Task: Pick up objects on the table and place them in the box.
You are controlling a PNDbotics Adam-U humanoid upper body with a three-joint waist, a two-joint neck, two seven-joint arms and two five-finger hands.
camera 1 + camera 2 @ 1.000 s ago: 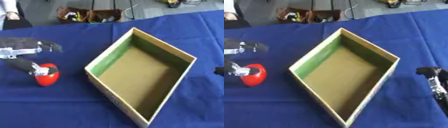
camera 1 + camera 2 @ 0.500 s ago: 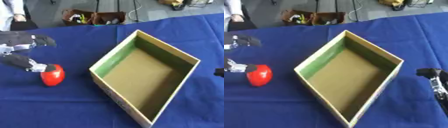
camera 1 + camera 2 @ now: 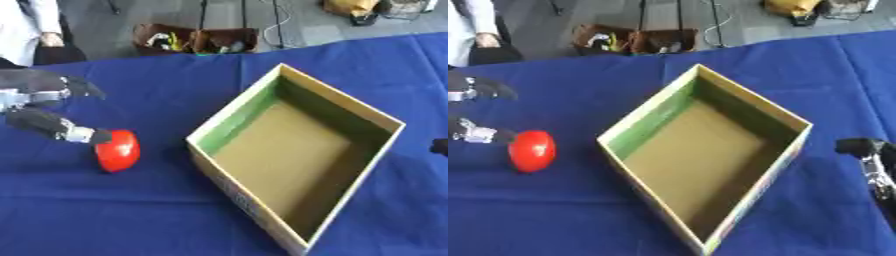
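L hand (image 3: 39,107) spread open, R hand (image 3: 875,162) idle

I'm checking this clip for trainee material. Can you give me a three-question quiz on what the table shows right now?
1. True or false: the cardboard box already holds an object.
2. Which hand is nearest the red object? A) left hand B) right hand C) a person's bare hand
3. Fill in: the red object lies on the blue tablecloth, on the box's ____ side as the robot sees it.

Key
1. False. The box's brown floor shows bare.
2. A. One of the left hand's fingers reaches the red object's top, while the others are spread above it; the right hand sits at the far right edge.
3. Left.
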